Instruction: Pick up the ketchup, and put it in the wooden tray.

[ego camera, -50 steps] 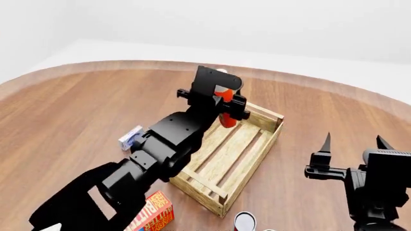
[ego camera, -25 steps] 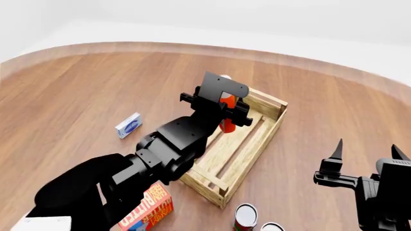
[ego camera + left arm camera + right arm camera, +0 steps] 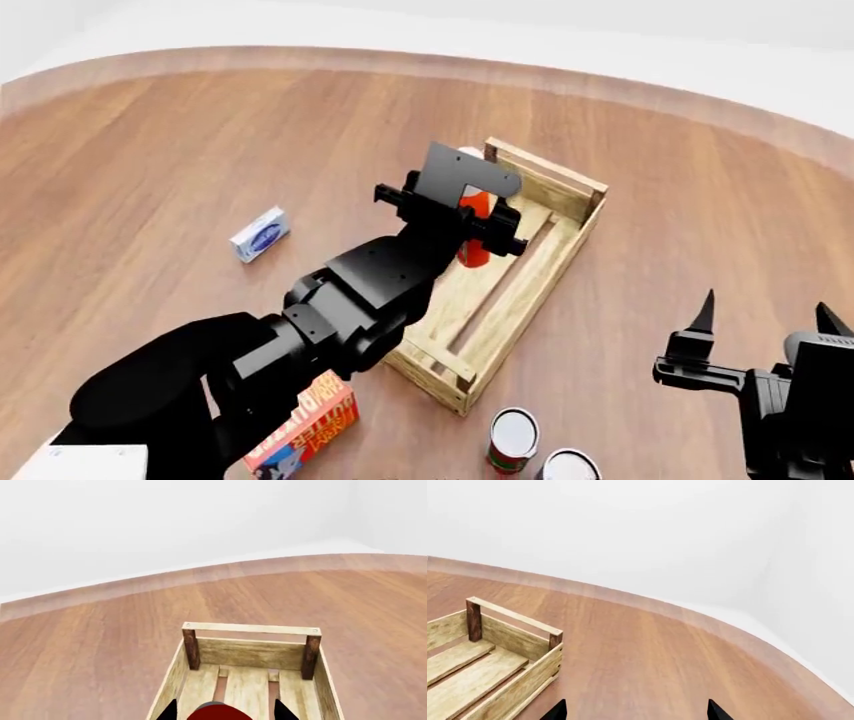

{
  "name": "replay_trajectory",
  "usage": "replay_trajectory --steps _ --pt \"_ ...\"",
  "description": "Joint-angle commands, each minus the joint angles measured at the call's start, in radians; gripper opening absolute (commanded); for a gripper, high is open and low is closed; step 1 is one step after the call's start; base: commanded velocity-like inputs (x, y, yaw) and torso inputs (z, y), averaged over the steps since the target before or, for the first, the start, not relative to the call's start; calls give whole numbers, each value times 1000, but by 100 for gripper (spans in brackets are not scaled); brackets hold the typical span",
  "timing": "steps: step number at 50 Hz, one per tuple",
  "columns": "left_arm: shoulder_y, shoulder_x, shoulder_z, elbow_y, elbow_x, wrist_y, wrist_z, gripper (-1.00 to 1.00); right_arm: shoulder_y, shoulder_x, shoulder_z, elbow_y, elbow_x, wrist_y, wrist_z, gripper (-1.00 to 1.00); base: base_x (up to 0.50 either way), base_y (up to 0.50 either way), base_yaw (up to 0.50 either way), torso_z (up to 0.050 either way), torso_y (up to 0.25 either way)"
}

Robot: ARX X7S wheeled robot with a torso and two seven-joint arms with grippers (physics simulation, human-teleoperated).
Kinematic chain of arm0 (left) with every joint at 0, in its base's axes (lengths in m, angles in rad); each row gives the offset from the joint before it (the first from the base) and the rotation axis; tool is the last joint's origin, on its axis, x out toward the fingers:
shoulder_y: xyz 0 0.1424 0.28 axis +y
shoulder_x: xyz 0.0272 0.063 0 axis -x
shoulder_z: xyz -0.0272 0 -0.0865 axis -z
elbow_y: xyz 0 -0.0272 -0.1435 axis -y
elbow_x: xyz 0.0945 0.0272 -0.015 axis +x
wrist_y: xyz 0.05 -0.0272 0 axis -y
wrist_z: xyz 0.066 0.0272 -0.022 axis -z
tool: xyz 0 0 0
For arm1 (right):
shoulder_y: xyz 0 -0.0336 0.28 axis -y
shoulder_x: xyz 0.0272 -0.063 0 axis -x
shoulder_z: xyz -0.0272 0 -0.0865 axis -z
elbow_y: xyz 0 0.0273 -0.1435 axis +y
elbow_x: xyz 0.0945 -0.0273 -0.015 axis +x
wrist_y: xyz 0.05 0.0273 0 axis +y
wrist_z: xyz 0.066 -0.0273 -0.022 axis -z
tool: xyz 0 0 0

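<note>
The ketchup (image 3: 471, 234) is an orange-red bottle held in my left gripper (image 3: 470, 222), hanging above the far half of the wooden tray (image 3: 531, 292). In the left wrist view the ketchup's red body (image 3: 219, 713) sits between the two dark fingertips (image 3: 170, 712), with the wooden tray's end wall (image 3: 251, 652) just beyond. My right gripper (image 3: 758, 325) is open and empty, to the right of the tray. In the right wrist view its fingertips (image 3: 558, 710) stand wide apart over bare wood, with the wooden tray's corner (image 3: 514, 639) off to one side.
A red-and-orange butter box (image 3: 304, 432) lies near the tray's near left corner. Two cans (image 3: 513, 438) stand at the front, close to the tray's near end. A small blue-and-white box (image 3: 259, 234) lies to the left. The round wooden table's edge (image 3: 400, 65) curves behind.
The head view has tilted down and the scene shifted up the frame. The left gripper with the ketchup stays over the tray's far half. The right gripper looks lower in the view.
</note>
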Motion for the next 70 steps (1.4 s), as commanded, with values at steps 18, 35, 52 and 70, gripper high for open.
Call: replay_trajectory --steps 18,35,52,70 --pt "-6 1 -8 -8 24 8 -4 -100 -1 3 -2 1 3 -3 6 100 0 0 0 0 -92" --pt "0 1 -8 -14 33 7 -5 -100 -2 5 -3 1 4 -5 11 100 -1 0 0 0 -78" --pt "29 1 -11 -34 60 26 -12 -100 -1 4 -3 -1 5 2 22 100 0 0 0 0 -3" --pt "57 1 -12 -36 80 41 -27 -100 2 4 -2 -5 3 20 41 100 0 0 0 0 0"
